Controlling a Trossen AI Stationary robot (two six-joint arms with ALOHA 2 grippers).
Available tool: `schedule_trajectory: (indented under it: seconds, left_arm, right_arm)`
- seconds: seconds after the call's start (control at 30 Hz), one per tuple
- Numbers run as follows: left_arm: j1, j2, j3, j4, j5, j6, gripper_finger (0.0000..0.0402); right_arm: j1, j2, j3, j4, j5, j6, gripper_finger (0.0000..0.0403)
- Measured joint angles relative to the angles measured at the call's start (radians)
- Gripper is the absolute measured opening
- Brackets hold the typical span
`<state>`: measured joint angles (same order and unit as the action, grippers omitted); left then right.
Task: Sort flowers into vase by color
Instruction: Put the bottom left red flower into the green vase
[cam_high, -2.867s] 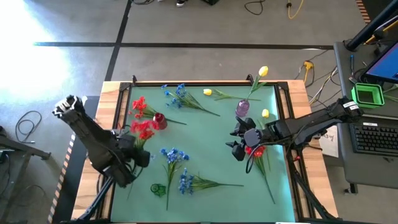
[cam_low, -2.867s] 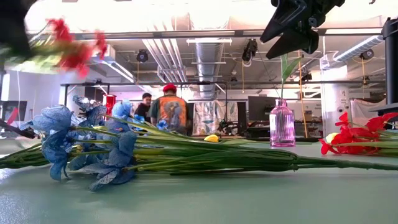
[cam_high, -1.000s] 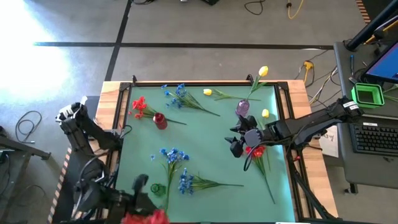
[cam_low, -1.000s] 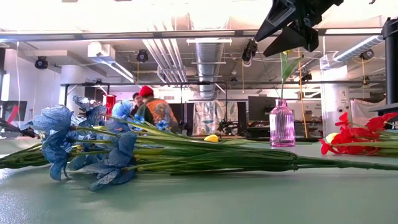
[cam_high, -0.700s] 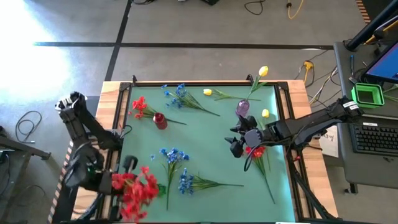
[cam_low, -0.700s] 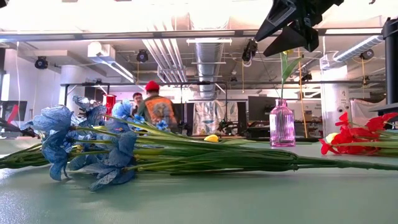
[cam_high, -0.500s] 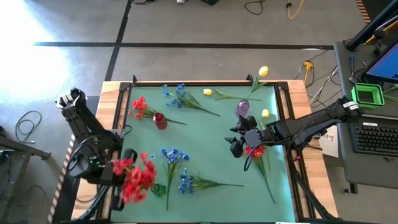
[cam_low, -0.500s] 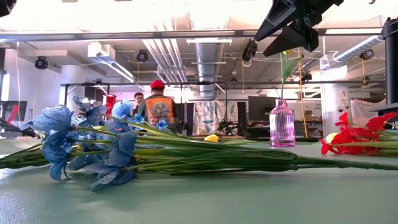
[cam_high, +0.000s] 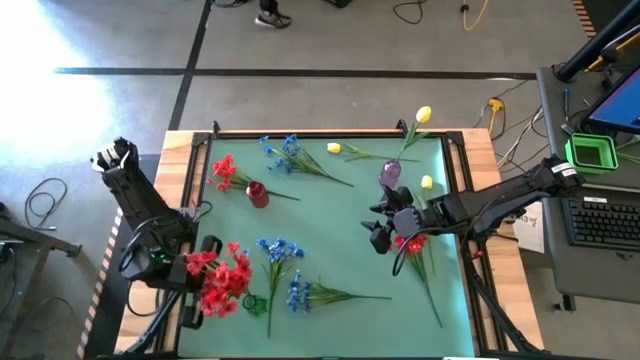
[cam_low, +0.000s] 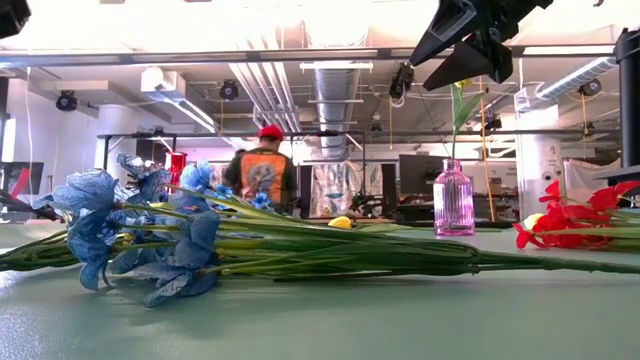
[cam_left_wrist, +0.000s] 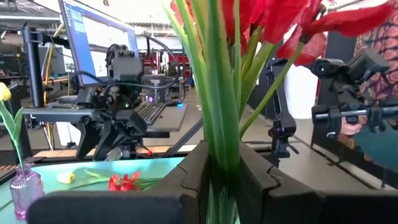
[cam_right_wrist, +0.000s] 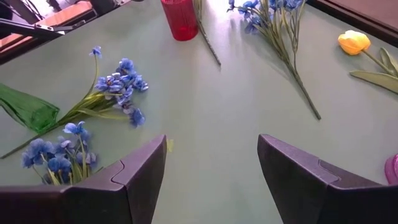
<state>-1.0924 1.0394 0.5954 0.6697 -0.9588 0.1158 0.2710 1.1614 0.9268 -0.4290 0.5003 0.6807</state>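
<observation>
My left gripper (cam_high: 192, 272) hovers over the table's near left part, shut on a bunch of red flowers (cam_high: 226, 282) whose blooms stand above it. Farther right, my right gripper (cam_high: 378, 232) stands open in the air above another red flower (cam_high: 412, 243) that lies on the mat. A red vase (cam_high: 257, 194) and a purple vase (cam_high: 389, 175) stand upright; a yellow flower (cam_high: 423, 115) sticks in the purple one. A green vase (cam_right_wrist: 28, 106) stands upright. Blue flowers (cam_high: 281, 248), (cam_high: 298, 292), (cam_high: 285, 152), a red flower (cam_high: 222, 168) and yellow flowers (cam_high: 333, 148), (cam_high: 427, 183) lie flat. My left gripper pinches the bundled green stems (cam_left_wrist: 221, 140) of the red flowers between its two fingers (cam_left_wrist: 189, 180), not far below the blooms. The fingers come in about level from the table's left and lie across the stems. The bunch stands upright, blooms up, lifted clear; its lower end is hidden.
The green mat (cam_high: 340, 210) lies inside a dark frame with wooden borders. A desk with a keyboard (cam_high: 605, 220) and a green box stands to the right. In the low view a person (cam_low: 265, 180) stands in the room beyond the table.
My left gripper has carried the red flowers from beyond the table's near left corner toward the far edge and in over the mat's near left part, rising and rolling its wrist, and it has slowed down. It stays shut on the stems.
</observation>
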Motion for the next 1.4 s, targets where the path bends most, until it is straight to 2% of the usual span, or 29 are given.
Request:
schedule_trajectory:
  seconds: [0.23,0.4,0.53,0.73,0.93,1.23,1.3,1.4]
  left_arm:
    - [0.000,-0.011,-0.025,-0.006,-0.003,-0.079,0.0038]
    - [-0.001,-0.024,-0.038,-0.038,-0.048,-0.107,0.0048]
    - [-0.009,-0.026,-0.042,-0.050,-0.053,-0.109,0.0081]
    - [-0.018,-0.027,-0.041,-0.057,-0.053,-0.149,0.0156]
    - [-0.037,-0.028,-0.035,-0.140,-0.052,-0.214,0.0217]
    - [-0.088,-0.072,0.014,-0.234,-0.054,-0.274,0.0252]
    - [-0.093,-0.083,0.035,-0.304,-0.054,-0.330,0.0255]
    - [-0.094,-0.096,0.085,-0.493,-0.055,-0.473,0.0257]
  right_arm:
    - [0.000,0.000,0.000,0.000,0.000,0.000,0.0244]
    - [0.002,0.000,0.000,0.000,0.000,0.000,0.0244]
    - [0.004,0.000,0.000,0.000,-0.002,0.000,0.0244]
    - [0.005,0.000,0.000,0.000,-0.002,0.000,0.0244]
    - [0.007,0.000,0.000,0.000,-0.002,0.007,0.0244]
    - [0.008,0.000,0.000,0.000,-0.002,0.013,0.0244]
    - [0.008,0.000,0.000,0.000,-0.002,0.015,0.0244]
    - [0.008,0.000,0.000,0.000,-0.002,0.015,0.0244]
